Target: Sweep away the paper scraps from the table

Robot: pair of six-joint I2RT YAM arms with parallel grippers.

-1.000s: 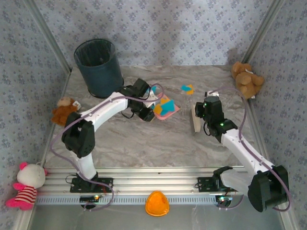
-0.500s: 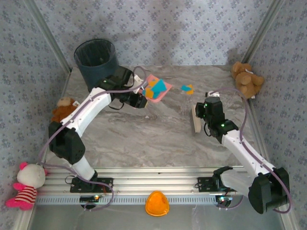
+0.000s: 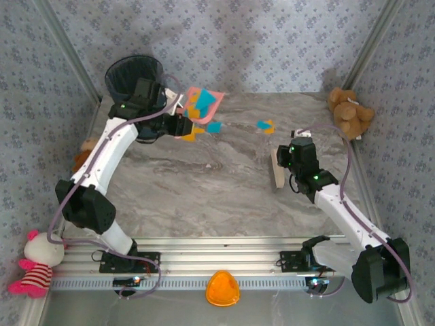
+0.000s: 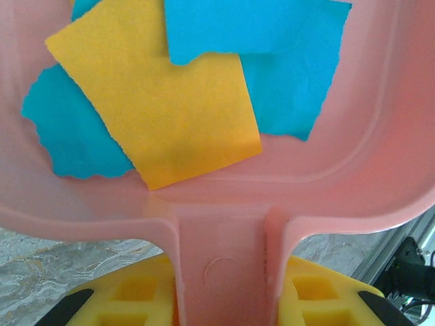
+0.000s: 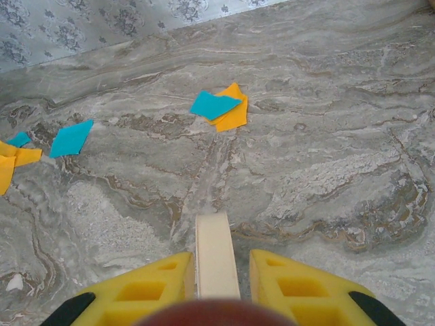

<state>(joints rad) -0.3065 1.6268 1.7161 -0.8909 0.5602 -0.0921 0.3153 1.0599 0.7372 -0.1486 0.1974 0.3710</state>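
Gripping the handle of the pink dustpan (image 4: 367, 136), our left gripper (image 4: 221, 299) carries paper scraps (image 4: 170, 115) just beyond its fingers (image 4: 129, 302), with the arm stretched up beside the dark bin (image 3: 129, 78). Our right gripper (image 5: 216, 285), clamped on a cream scraper (image 5: 215, 248), has more scraps on the table (image 5: 326, 170) ahead of it.

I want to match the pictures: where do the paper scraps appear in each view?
Top external: paper scraps in the pink dustpan, upper left; one pair on the table, upper centre-right.
Left wrist: scraps inside the dustpan, upper half.
Right wrist: that pair, upper centre; more at left edge.
Shared landmark: the marbled table.
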